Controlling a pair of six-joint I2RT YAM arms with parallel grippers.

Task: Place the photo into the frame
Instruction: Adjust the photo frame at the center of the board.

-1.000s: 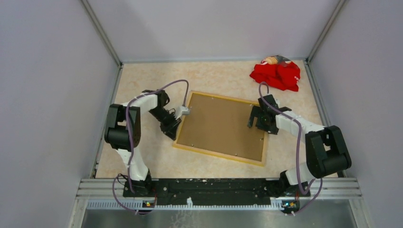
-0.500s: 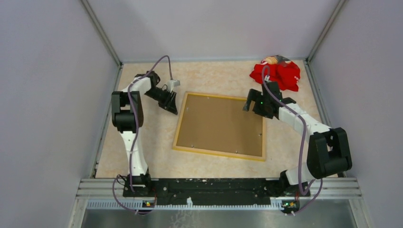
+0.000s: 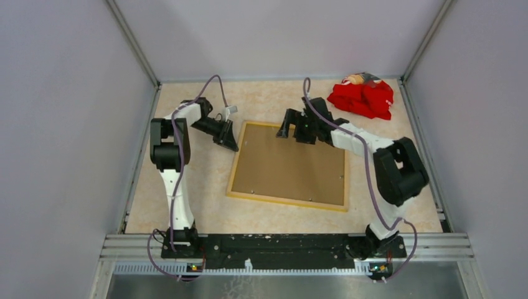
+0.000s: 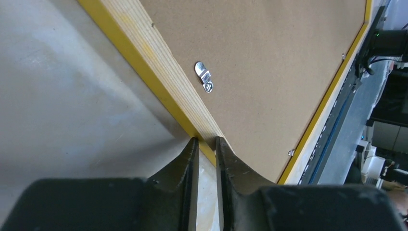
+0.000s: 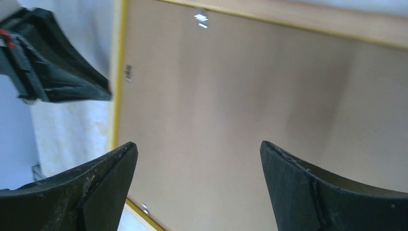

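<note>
The frame point(image 3: 283, 202) lies back-up in the middle of the table, its yellow rim around a brown backing board point(image 3: 289, 165). The photo is out of view. My left gripper point(image 3: 233, 144) is at the frame's left rail near the far-left corner. In the left wrist view its tips point(image 4: 206, 139) stand a narrow gap apart, straddling the yellow and wood rail point(image 4: 159, 67); a pinch cannot be made out. My right gripper point(image 3: 291, 129) hovers over the frame's far edge, open wide point(image 5: 197, 144) above the backing board point(image 5: 240, 96), holding nothing.
A crumpled red cloth point(image 3: 364, 98) lies in the far right corner. Small metal turn-clips point(image 4: 204, 77) sit along the board's edges. Grey walls close in the table on three sides. My left arm's fingers point(image 5: 53, 67) show in the right wrist view.
The right gripper swung left from the frame's right edge to its far edge. The left gripper lifted off the left rail, then came back down near the far-left corner. The frame turned slightly.
</note>
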